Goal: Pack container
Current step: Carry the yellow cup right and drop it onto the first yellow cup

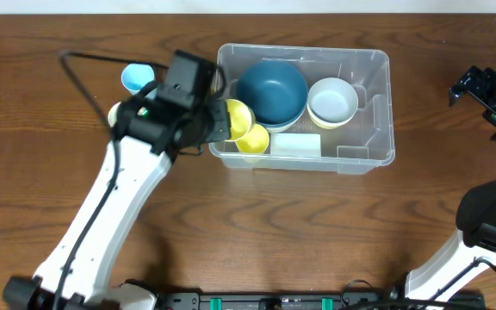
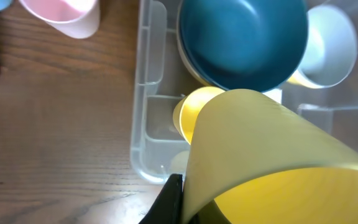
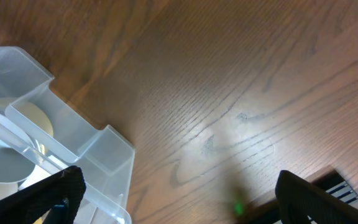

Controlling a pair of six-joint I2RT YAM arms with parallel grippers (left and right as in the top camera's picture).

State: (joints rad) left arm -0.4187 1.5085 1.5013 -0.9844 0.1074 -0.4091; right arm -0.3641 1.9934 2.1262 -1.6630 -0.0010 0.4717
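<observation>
While we are scanning for print, the one label showing is the white label (image 1: 295, 144) lying on the base of the container (image 1: 364, 129). From overhead it is reading as a plain pale patch, too small for us to make out any writing.

The container is sitting on the wooden table (image 1: 274, 232), towards the far edge and about midway across. A dark blue bowl (image 1: 271, 90) and a white bowl (image 1: 331, 102) are resting side by side inside it, and a small yellow bowl (image 1: 254, 139) is lying at its left end, just beside the label.

We are seeing the left gripper (image 1: 216, 122) hanging over the container's left wall with its jaws pinching the rim of a yellow cup (image 2: 266, 155), which is filling most of the left wrist view above the small yellow bowl. A light blue cup (image 1: 136, 77) and a pink cup (image 2: 64, 14) are standing on the table outside the container, to its left.

The right gripper (image 3: 179, 180) is hovering over bare wood, well to the right of the container, its jaws standing wide apart and touching nothing.
</observation>
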